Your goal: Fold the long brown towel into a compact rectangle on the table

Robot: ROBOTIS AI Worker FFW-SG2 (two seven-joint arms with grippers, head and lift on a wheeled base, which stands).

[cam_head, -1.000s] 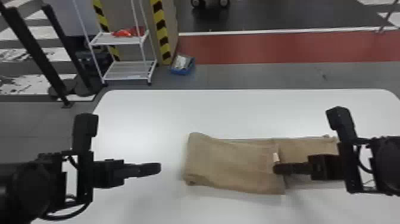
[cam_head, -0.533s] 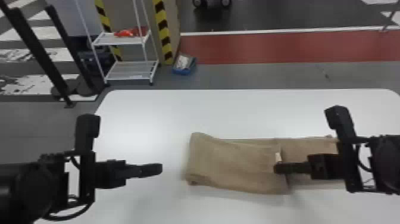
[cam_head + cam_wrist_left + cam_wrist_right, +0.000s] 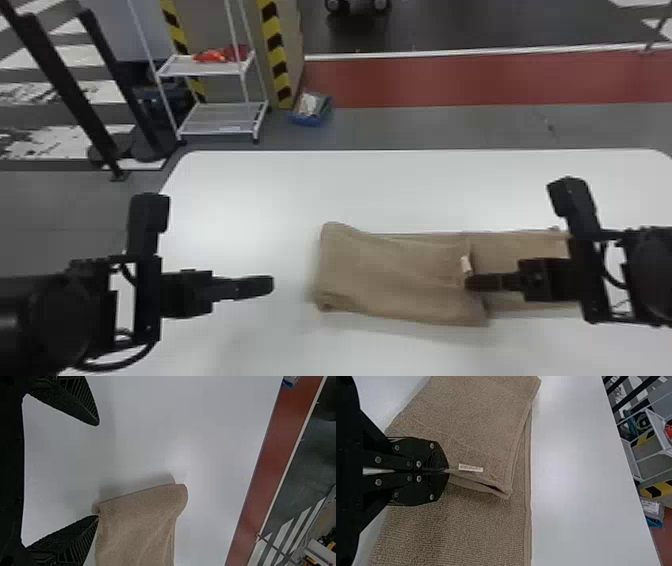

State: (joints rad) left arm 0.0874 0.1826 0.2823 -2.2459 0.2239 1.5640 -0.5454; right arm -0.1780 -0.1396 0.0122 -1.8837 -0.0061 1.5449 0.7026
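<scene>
While the right gripper (image 3: pixel 447 471) pinches the upper layer's hem (image 3: pixel 475 479), presumably to keep the fold seated, we see the brown towel (image 3: pixel 390 280) partly doubled on the table's near side (image 3: pixel 280 345), centre to right, the left gripper (image 3: pixel 98 471) spread beside its left end.

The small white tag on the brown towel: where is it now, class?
In the head view, the white tag is right of centre, on the brown towel's folded-over layer near its end edge, just beyond the right gripper.
</scene>
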